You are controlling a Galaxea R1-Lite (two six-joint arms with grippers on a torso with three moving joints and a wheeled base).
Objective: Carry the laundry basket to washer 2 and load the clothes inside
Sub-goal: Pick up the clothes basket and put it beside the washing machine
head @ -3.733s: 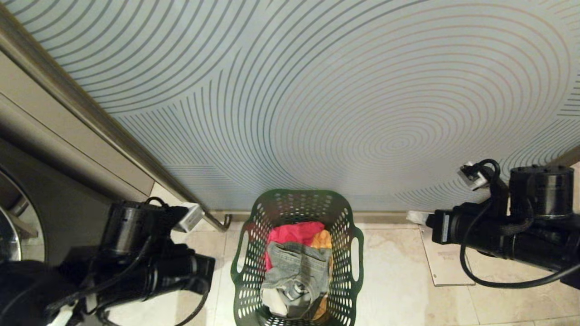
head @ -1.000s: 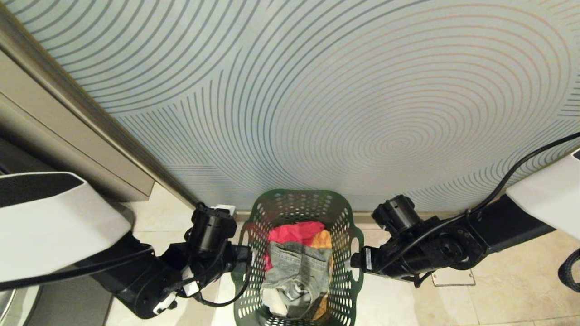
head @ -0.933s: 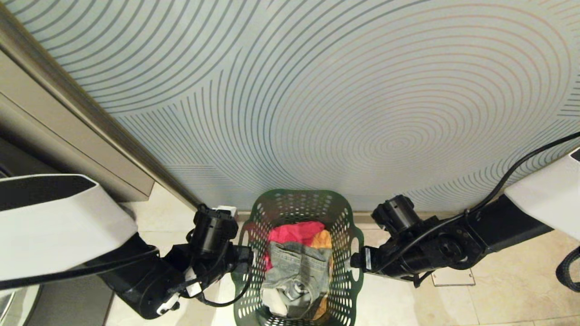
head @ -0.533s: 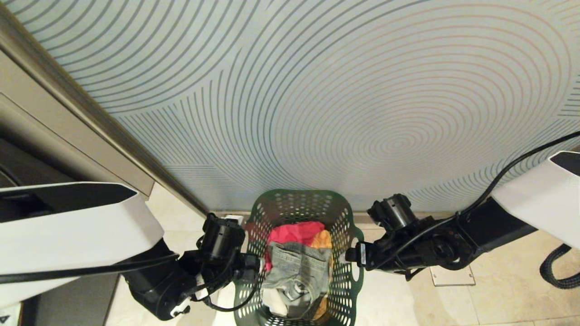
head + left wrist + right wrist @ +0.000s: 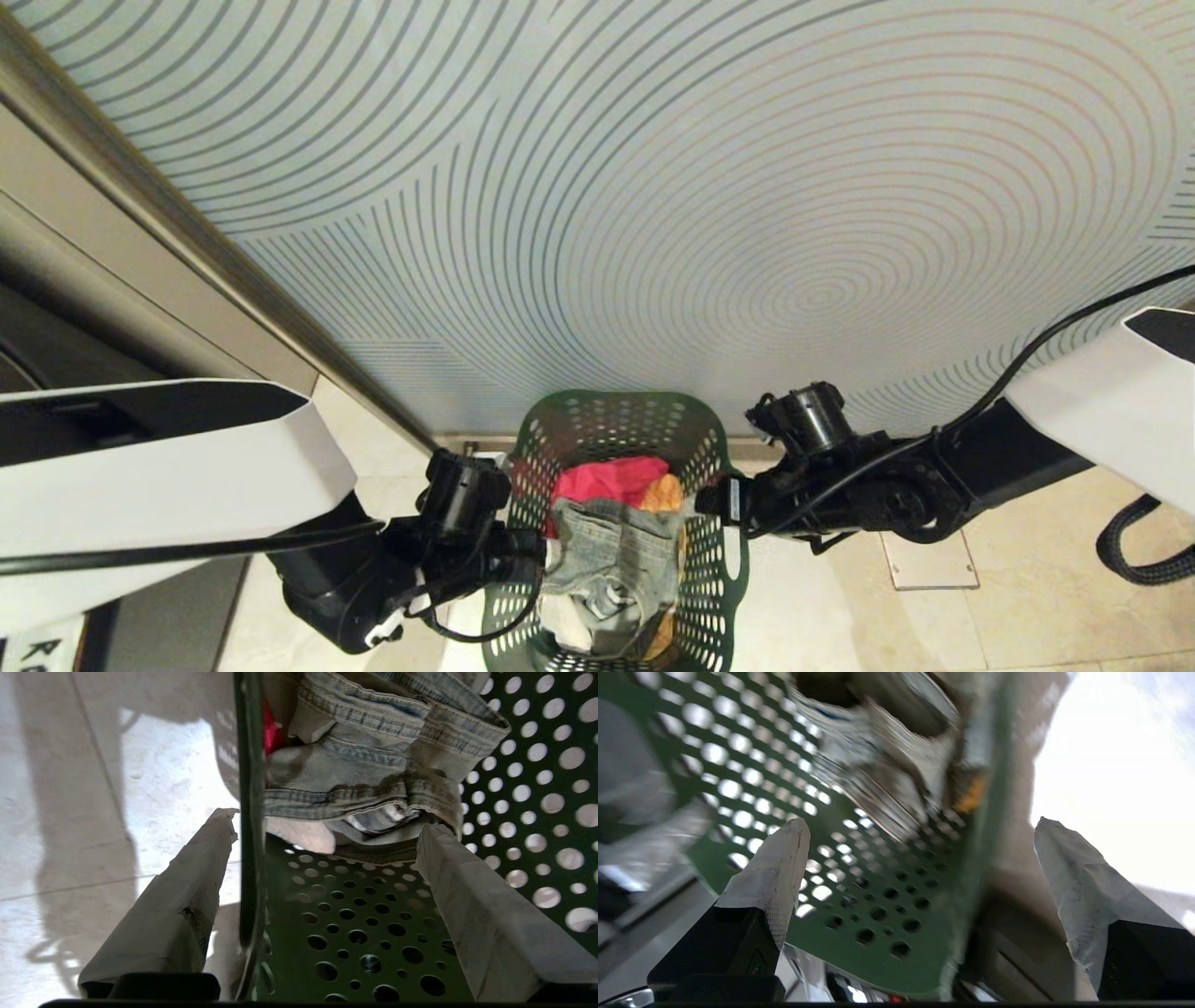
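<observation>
Both grippers spread apart, each straddling a side wall of the laundry basket (image 5: 719, 560): left gripper (image 5: 327, 835) on its left rim, right gripper (image 5: 920, 830) on its right rim, one finger inside, one outside. Clothes (image 5: 611, 551) heaped inside; basket sits on tiled floor (image 5: 1027, 607) against patterned wall (image 5: 653, 205).

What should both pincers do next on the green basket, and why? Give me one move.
Probably close both together on the rim. The left pincer and right pincer are open, each with one finger inside and one outside the wall of the laundry basket, gripping nothing. The clothes lie inside, and the basket sits on the floor.
</observation>
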